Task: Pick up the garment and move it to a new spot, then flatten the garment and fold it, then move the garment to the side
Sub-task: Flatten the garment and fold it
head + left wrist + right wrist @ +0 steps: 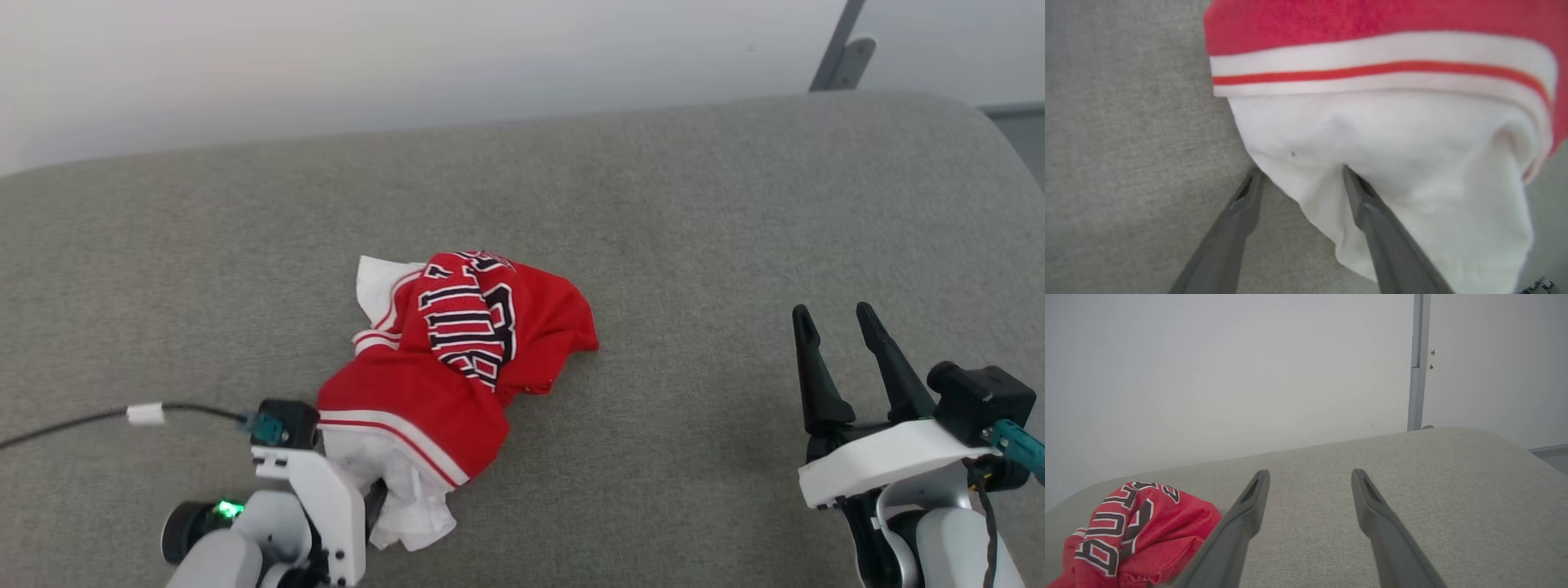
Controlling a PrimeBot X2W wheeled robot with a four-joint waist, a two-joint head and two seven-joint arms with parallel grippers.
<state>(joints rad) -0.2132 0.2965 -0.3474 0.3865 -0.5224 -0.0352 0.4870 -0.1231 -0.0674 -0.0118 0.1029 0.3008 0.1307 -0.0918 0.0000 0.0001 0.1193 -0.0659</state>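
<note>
- The grey upholstered surface (653, 204) spreads across the head view, with a pale wall behind it.
- The garment (457, 351) lies crumpled in a heap near the middle of that surface, toward the robot's left. The black lettering faces up and a white sleeve (1372, 163) spills toward the robot.
- The right gripper (833, 318) hovers well apart from the heap on the right, its fingers spread wide and holding nothing.
- The left gripper (1302, 171) is at the near edge of the heap, also spread wide. One finger sits on bare upholstery just beside the sleeve, the other against the white cloth, and nothing is pinched.
- The striped trim (1372, 69) runs just beyond the fingertips.
- By my judgement this is the first step, the pick-up, at the point of taking hold.
- The next move calls for closing the left fingers on the sleeve fold between them, deep enough to catch more than a single loose layer, before lifting.
</note>
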